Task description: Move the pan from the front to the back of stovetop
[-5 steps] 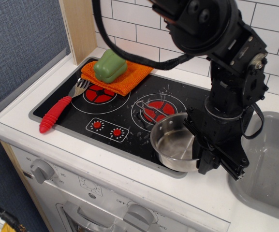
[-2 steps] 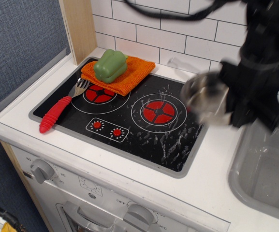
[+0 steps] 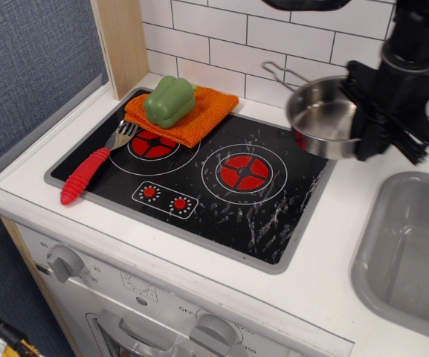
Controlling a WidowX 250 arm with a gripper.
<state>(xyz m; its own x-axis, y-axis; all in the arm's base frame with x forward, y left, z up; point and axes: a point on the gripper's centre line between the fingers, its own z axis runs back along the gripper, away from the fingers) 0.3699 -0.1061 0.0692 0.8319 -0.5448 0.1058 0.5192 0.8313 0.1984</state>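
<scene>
- The white table (image 3: 326, 245) of a toy kitchen fills the view, with white wall tiles behind it and oven dials along its front face.
- A grey sink basin (image 3: 407, 253) is set into the table on the right.
- The stovetop (image 3: 273, 216), glossy black with a grey rim, lies to the left of the sink. It has two red burners ringed in white and two small red dial marks near its front edge.
- My arm comes down from the upper right, dark and bulky, above the gap between stovetop and sink.
- My jaws (image 3: 359, 123) are closed on the right side of the pan (image 3: 322, 119), gripping its rim.
- The pan, a small shiny steel saucepan, is at the back right corner of the stovetop, tilted slightly, its thin wire handle pointing left toward the tiles. I cannot tell whether its base touches the surface.
- An orange cloth (image 3: 195, 115) lies over the back left corner of the stovetop.
- A green pepper (image 3: 169, 100) sits on the cloth.
- A fork with a red handle (image 3: 88, 175) lies along the stovetop's left edge, its tines just beside the left burner.
</scene>
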